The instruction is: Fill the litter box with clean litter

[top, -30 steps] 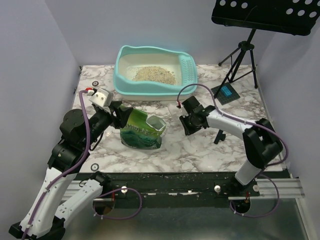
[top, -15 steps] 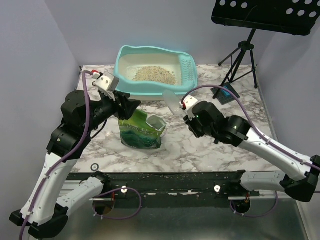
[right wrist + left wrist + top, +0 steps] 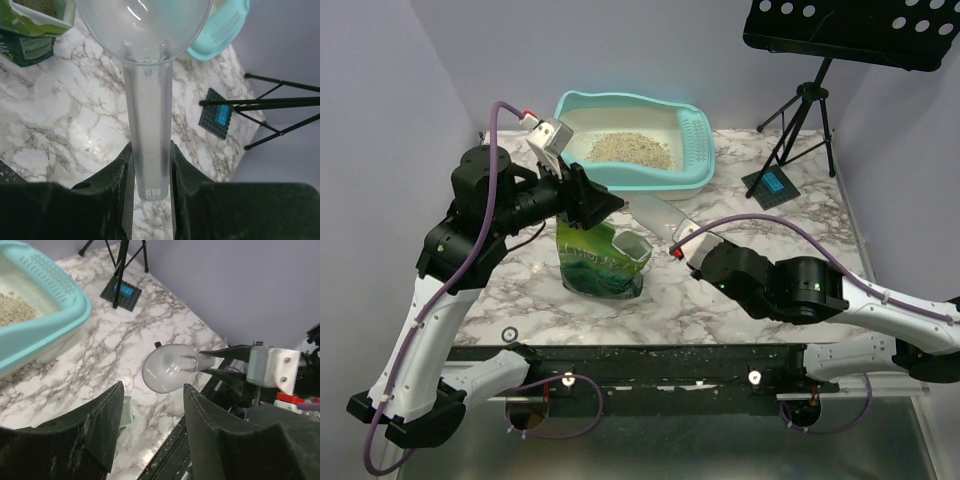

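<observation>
We judge the step in hand to be a scooping pass. The litter box (image 3: 665, 181) sits at the 12 o'clock end of the counter (image 3: 650, 310), with a patch of tan litter (image 3: 630, 148) on its floor. The green pouch (image 3: 605, 265) stands open-mouthed near the middle.

Our right end effector (image 3: 149, 155) is clamped on the handle of a clear scoop (image 3: 655, 210). The scoop's bowl looks empty and hangs at about 1 o'clock from the pouch mouth, between pouch and box. Our left end effector (image 3: 151, 390) hovers over the pouch's 11 o'clock corner, jaws apart and nothing between them.

To do this well, we would have the left jaws pinch the pouch's upper edge first, so the mouth stays wide and the bag cannot tip. Then we would bring the bowl in from 3 o'clock with its lip down and dig shallowly. We would level it before lifting and carry it low toward 12 o'clock. The bowl should tip only once it is past the box's front wall, or granules will scatter on the marble.
</observation>
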### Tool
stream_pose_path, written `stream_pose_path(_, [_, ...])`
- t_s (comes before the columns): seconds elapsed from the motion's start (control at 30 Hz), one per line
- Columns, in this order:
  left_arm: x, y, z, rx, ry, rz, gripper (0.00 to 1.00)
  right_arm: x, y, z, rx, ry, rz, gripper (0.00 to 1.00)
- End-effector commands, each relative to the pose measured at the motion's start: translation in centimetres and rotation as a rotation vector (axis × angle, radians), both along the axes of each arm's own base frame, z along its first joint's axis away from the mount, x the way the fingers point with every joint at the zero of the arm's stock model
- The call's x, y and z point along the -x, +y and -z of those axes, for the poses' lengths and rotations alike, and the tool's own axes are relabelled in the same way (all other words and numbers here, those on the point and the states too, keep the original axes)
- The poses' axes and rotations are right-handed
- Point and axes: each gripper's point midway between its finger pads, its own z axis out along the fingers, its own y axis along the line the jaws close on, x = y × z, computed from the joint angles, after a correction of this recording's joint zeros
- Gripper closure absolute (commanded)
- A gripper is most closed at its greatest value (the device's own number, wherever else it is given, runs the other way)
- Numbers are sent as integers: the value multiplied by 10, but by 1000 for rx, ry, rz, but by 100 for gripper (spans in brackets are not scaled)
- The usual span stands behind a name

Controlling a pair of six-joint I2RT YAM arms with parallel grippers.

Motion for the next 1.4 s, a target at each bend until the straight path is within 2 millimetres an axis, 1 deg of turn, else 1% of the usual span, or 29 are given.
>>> stream_pose_path(0.0, [12,-5,16,-3,121,47,41,-1,-14,-32,67,-126,29,100])
stream_pose_path(0.17, [11,-6,24,-18,142,51,42,6,-1,-44,61,-157,-25,100])
stream_pose_path(0.4, [10,-9,33,-27,155,64,42,9,15,-53,40,-163,-69,99])
stream_pose_path(0.53, [9,-9,35,-31,152,63,42,11,24,-58,28,-163,-89,100])
stream_pose_path(0.63, [8,-10,35,-28,148,65,42,12,33,-57,36,-159,-108,100])
stream_pose_path(0.8, [8,-10,36,-23,142,73,42,15,49,-50,60,-141,-139,100])
stream_pose_path(0.9, [10,-11,37,-24,138,78,44,16,55,-47,67,-132,-152,100])
stream_pose_path(0.97, [10,-11,38,-26,138,81,48,18,57,-45,72,-126,-160,100])
stream_pose_path(1.0, [11,-11,38,-28,138,86,56,18,58,-46,68,-128,-160,100])
stream_pose_path(1.03, [12,-11,39,-31,140,91,67,17,58,-46,67,-130,-155,100])
stream_pose_path(1.1, [12,-12,41,-38,142,100,81,17,57,-48,58,-136,-147,100])
stream_pose_path(1.13, [14,-12,42,-39,141,108,85,16,56,-49,53,-142,-140,100])
stream_pose_path(1.23, [15,-12,47,-45,147,118,89,14,54,-53,41,-161,-128,100])
stream_pose_path(1.3, [17,-12,48,-47,143,127,100,13,53,-57,21,-174,-112,100])
stream_pose_path(1.37, [20,-13,48,-51,134,141,100,9,49,-63,3,-198,-79,100])
